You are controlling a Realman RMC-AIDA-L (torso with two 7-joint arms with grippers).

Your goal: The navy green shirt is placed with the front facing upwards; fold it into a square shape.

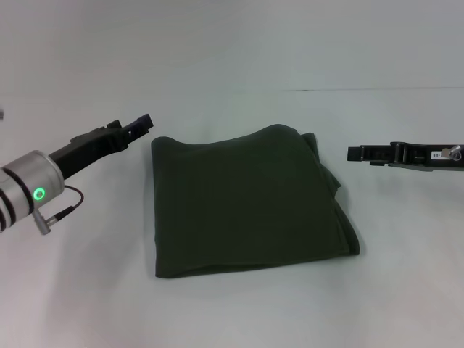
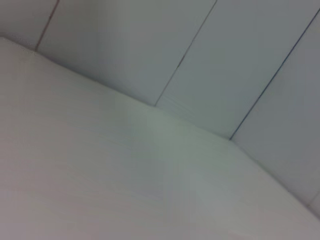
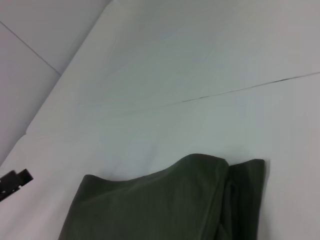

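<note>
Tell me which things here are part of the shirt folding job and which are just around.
Part of the job:
navy green shirt, folded roughly square
left gripper, beside it
right gripper, beside it

Just around:
white table
wall panels

My left arm ends in a brushed-silver cylindrical wrist (image 1: 29, 183) with a glowing green ring light (image 1: 39, 193), a thin black cable (image 1: 64, 205) and a matte black gripper (image 1: 142, 122). My right black gripper (image 1: 355, 154) carries a small white label (image 1: 437, 154).

A bare pale bench (image 2: 125, 185) fills most of the view. Behind it rises a panelled wall (image 2: 200, 60) with thin dark seams.
</note>
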